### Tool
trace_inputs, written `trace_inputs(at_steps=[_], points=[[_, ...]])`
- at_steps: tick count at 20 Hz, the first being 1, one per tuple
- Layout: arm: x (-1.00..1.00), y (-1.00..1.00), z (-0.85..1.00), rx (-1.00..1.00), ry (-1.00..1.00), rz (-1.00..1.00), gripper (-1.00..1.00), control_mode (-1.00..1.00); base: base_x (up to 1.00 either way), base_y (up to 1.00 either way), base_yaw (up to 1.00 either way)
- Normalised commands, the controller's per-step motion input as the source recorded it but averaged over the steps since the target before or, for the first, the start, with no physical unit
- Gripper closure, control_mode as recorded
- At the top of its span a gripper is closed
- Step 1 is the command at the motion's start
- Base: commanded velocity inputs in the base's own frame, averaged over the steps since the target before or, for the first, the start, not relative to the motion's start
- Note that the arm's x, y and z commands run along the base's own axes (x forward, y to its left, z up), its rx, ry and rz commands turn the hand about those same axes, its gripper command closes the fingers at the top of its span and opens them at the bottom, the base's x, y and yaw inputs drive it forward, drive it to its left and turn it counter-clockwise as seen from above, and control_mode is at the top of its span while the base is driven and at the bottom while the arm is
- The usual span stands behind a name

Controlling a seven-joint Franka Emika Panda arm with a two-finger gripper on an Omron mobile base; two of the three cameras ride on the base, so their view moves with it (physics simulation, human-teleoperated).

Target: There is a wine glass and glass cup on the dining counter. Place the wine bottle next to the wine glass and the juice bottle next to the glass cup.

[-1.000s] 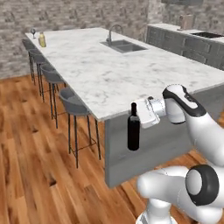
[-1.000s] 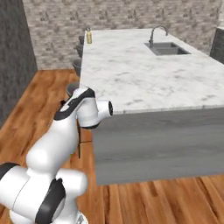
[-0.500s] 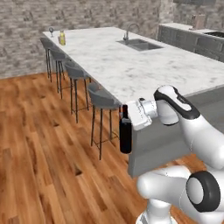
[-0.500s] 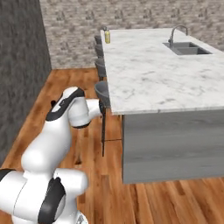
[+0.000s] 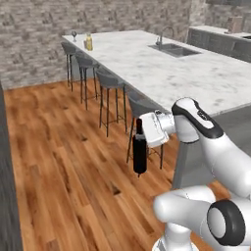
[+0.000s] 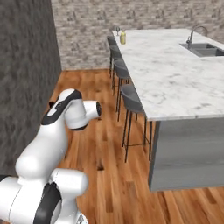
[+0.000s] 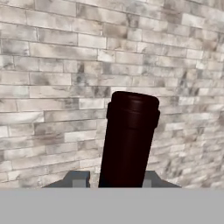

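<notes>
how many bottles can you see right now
2. A slim black wine bottle hangs upright in the gripper over the wood floor. A stubby yellow juice bottle stands at the far end of the white marble dining counter. Others may be hidden.

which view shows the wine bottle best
The left base view: the whole wine bottle hangs upright from the gripper, shut on its neck, over the wooden floor. The hand view gives just its dark neck top up close, against a brick wall.

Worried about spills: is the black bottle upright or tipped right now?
Upright. The wine bottle hangs vertical, neck up, its neck held at the gripper above the wood floor.
</notes>
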Motion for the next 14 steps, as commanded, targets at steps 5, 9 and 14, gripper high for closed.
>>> trace_inputs(at_steps=[5,9,14], points=[[0.0,0.0,0.0,0.0,0.0,0.0,1.0,1.0,0.8,0.57,0.0],[0.0,0.0,0.0,0.0,0.0,0.0,1.0,1.0,0.85,0.52,0.0],[0.0,0.0,0.0,0.0,0.0,0.0,1.0,1.0,0.87,0.52,0.0]])
